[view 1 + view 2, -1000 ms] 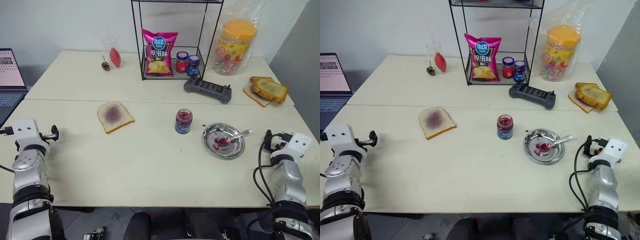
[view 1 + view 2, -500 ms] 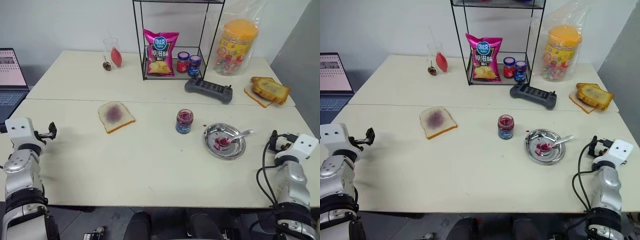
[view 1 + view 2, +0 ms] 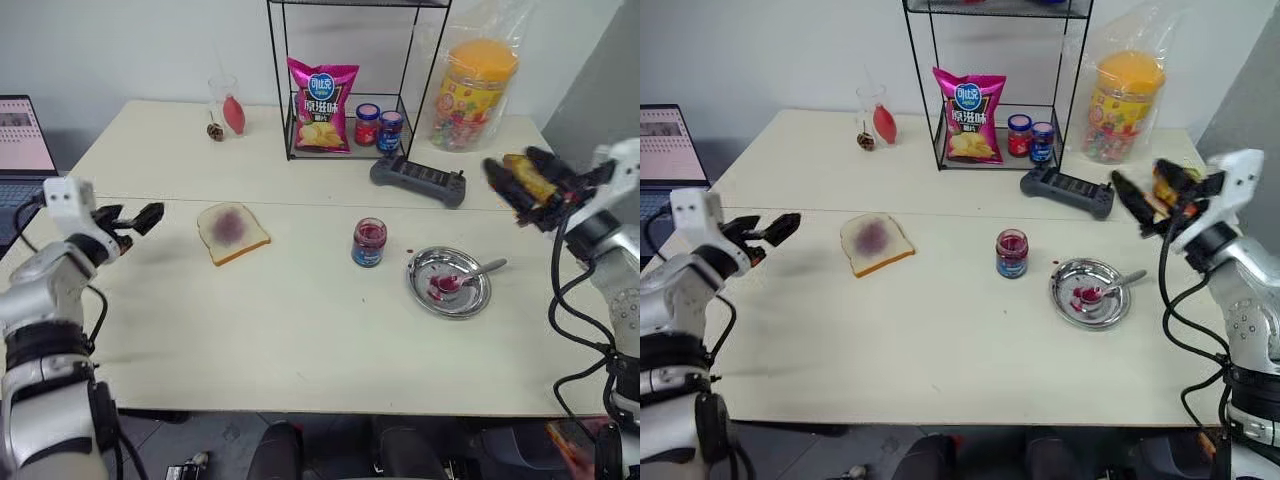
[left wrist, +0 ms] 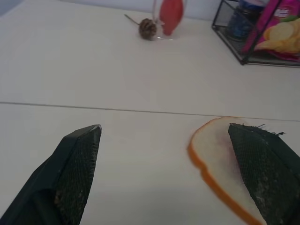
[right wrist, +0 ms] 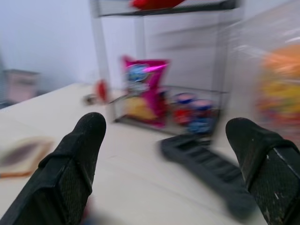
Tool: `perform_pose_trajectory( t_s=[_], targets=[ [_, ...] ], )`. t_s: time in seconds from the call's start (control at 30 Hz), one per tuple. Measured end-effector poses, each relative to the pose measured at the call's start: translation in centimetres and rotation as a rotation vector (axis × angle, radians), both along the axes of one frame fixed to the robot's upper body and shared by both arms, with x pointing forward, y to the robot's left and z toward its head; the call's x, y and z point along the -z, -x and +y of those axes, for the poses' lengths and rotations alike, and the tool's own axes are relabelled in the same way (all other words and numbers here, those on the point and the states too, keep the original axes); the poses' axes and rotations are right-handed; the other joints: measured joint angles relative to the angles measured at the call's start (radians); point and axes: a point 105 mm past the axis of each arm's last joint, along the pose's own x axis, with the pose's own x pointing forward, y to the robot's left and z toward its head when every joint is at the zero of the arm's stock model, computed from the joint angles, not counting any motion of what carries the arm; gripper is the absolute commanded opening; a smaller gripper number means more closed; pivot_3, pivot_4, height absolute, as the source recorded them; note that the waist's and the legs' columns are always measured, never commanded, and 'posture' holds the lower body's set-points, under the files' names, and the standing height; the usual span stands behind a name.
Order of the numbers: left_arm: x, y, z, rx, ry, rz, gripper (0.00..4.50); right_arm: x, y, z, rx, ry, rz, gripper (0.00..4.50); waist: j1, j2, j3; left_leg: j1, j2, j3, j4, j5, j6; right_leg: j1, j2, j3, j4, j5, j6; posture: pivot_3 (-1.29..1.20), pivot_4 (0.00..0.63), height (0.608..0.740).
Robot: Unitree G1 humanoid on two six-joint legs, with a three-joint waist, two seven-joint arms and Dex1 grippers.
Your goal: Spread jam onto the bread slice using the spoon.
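Both my arms have risen from the table's near corners: my left gripper (image 3: 135,222) now hangs at frame left beside the bread slice (image 3: 231,232), and my right gripper (image 3: 525,190) is lifted at upper right; both have their fingers spread wide, empty. At centre left, the white slice shows a purple stain in its middle. The jam (image 3: 368,242) stands mid-frame in its blue-labelled jar. The spoon (image 3: 466,276) lies in the smeared metal plate (image 3: 449,283) at right. My right gripper partly hides the toast behind it.
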Motion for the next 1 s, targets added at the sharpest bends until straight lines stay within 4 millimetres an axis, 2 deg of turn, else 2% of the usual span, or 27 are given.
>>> perform_pose_trajectory(
  t_s=[0.07,0.13,0.33,0.4,0.57,0.63,0.67,1.0],
  targets=[
    [0.8,-1.3,-1.4,0.034,-0.022,0.040,4.50,1.5,2.0,4.1,-0.222,0.045,0.087,4.48,0.001,0.000,0.000,-0.001,0.000,0.000,0.000,0.000,0.000,0.000,0.000,0.000,-0.001,0.000,0.000,0.00,0.150,0.740],
    [1.8,-2.2,-3.3,0.095,-0.002,0.066,4.50,3.0,3.4,7.3,-0.366,0.057,0.139,4.48,0.001,-0.001,0.000,-0.001,0.000,0.000,0.000,0.000,0.000,0.000,0.000,0.000,-0.001,0.000,0.000,0.00,0.150,0.740],
    [5.1,-2.6,-5.8,0.185,-0.039,0.192,4.50,5.9,4.6,11.2,-0.486,0.059,0.234,4.48,-0.002,-0.001,0.000,-0.009,0.001,-0.003,0.007,0.000,0.000,-0.006,0.000,-0.003,0.001,0.000,0.000,0.00,0.150,0.740],
    [5.0,-2.8,-6.0,0.194,-0.095,0.199,4.50,6.5,4.8,11.9,-0.502,0.067,0.240,4.48,0.000,-0.001,0.000,-0.010,0.000,-0.004,0.009,0.000,0.000,-0.006,0.000,-0.004,0.001,0.000,0.000,0.00,0.150,0.740],
    [5.5,-3.1,-5.6,0.146,-0.143,0.224,4.50,6.5,4.3,12.0,-0.462,0.085,0.204,4.48,-0.001,-0.001,0.000,-0.010,0.000,-0.003,0.010,0.000,0.000,-0.005,0.000,-0.003,0.001,0.000,0.004,0.00,0.150,0.740],
    [5.5,-3.1,-5.7,0.146,-0.141,0.223,4.13,6.5,4.3,12.1,-0.464,0.080,0.203,4.50,-0.001,-0.001,0.000,-0.009,0.000,-0.004,0.010,0.000,0.000,-0.005,0.000,-0.003,0.002,0.000,0.004,0.00,0.150,0.740],
    [5.6,-3.1,-5.7,0.147,-0.135,0.222,4.09,6.6,4.3,12.1,-0.461,0.081,0.203,4.50,0.000,-0.001,0.000,-0.009,0.000,-0.004,0.010,0.000,0.000,-0.005,0.001,-0.003,0.002,0.000,0.004,0.00,0.150,0.740],
    [5.9,-3.2,-6.7,0.164,-0.035,0.215,2.02,6.2,3.4,11.5,-0.404,0.066,0.181,4.50,0.001,-0.001,-0.001,-0.009,0.000,-0.004,0.010,0.000,0.000,-0.004,0.000,-0.003,0.002,0.000,0.004,0.00,0.150,0.740]
  ],
)
